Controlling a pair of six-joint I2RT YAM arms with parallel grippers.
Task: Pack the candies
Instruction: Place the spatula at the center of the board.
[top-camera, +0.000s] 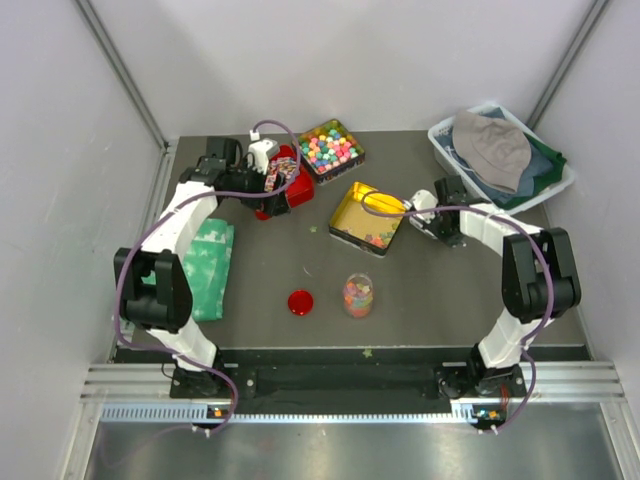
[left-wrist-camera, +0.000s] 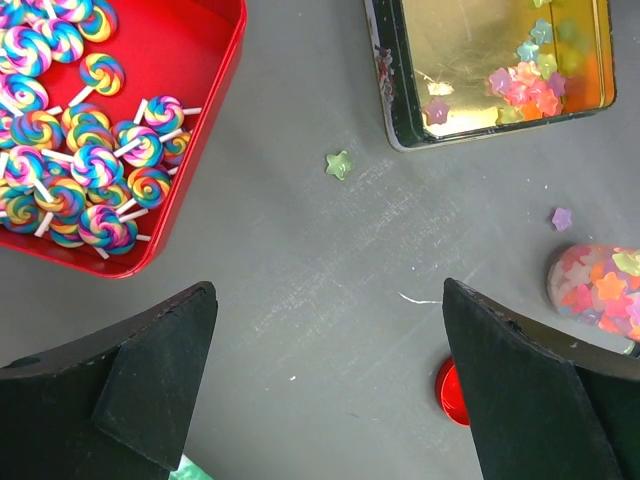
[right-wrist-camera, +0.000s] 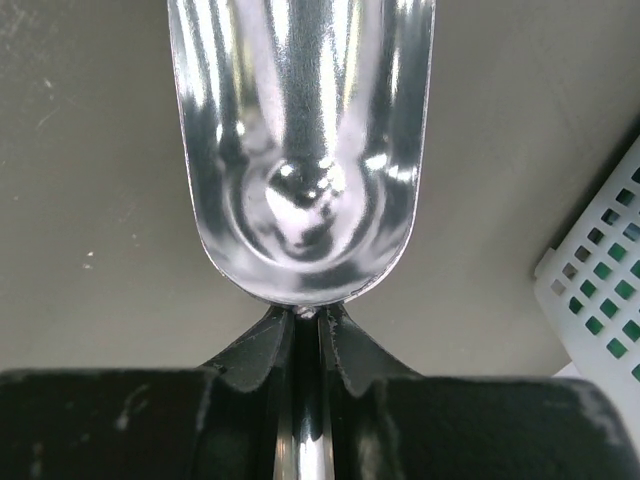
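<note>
1. Red lid (top-camera: 300, 302) flat on the table (top-camera: 430, 300), nearer than the gold tin (top-camera: 350, 205) and to its left. Open jar (top-camera: 358, 300) just right of the lid, straight in front of the tin, holding candies (left-wrist-camera: 605, 285).
2. Green cloth (top-camera: 208, 262) well left of the tin, by the table's left edge.
3. More candies inside the tin, bunched at one end. Two strays on the table just outside it: green star (left-wrist-camera: 339, 165), purple star (left-wrist-camera: 562, 218).
4. Just right of the tin: right fingers (right-wrist-camera: 255, 350) pressed together on the handle of a shiny metal scoop (right-wrist-camera: 300, 150).
5. Left of the tin: left fingers (left-wrist-camera: 150, 390) spread wide over bare table, just beside the red tin (left-wrist-camera: 190, 60) of swirl lollipops (left-wrist-camera: 100, 170).
6. Behind-left of the gold tin: pastel balls (top-camera: 330, 148) in their own tin. Far behind-right: white basket (top-camera: 440, 135) with a grey hat (top-camera: 490, 150) on dark cloths.
</note>
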